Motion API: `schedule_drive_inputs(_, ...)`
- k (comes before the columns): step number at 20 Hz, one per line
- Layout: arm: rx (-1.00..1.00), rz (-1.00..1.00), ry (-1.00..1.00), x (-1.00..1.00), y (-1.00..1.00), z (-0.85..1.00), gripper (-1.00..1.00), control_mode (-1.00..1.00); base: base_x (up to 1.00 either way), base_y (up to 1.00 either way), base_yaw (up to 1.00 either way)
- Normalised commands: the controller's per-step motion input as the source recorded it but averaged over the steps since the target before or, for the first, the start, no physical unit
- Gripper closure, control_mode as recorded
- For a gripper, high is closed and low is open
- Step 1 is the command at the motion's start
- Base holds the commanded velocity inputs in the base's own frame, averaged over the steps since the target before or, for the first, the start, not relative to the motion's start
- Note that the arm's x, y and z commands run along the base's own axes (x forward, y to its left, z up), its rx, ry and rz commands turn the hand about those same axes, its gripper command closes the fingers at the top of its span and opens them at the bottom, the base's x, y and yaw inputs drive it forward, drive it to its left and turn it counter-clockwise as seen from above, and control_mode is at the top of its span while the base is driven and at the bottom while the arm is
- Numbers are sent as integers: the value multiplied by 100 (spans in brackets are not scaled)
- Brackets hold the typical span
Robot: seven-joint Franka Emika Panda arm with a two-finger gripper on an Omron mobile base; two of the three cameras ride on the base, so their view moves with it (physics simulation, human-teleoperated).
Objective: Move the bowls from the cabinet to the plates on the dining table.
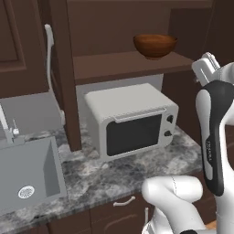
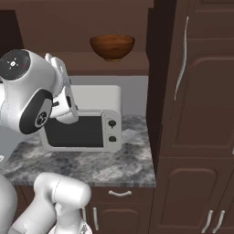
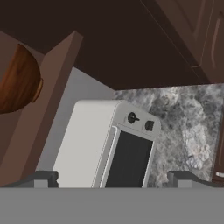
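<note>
One reddish-brown wooden bowl stands upright on the open shelf of the dark brown cabinet, above a microwave. In the hand view, which is rolled, the bowl shows at the left edge beside the shelf board. My gripper is open, with nothing between its fingertips. It hangs in front of the microwave, a little above the shelf's height and well short of the bowl. The plates and the dining table are out of view.
A light grey microwave sits on the grey marble counter. A steel sink lies at the left. An open cabinet door with a bar handle stands left of the shelf; tall cupboards rise on the right.
</note>
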Motion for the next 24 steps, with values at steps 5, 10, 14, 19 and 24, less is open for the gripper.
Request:
schedule_drive_inputs(5,0,0,0,0,0,0,-100,100,56,-18,2)
schedule_drive_inputs(10,0,0,0,0,0,0,-100,100,41,23,-32)
schedule_drive_inputs(14,0,0,0,0,0,0,-100,100,17,34,-38)
schedule_drive_inputs(19,0,0,0,0,0,0,-100,100,14,37,-37)
schedule_drive_inputs(24,0,0,0,0,0,0,-100,100,45,32,-4)
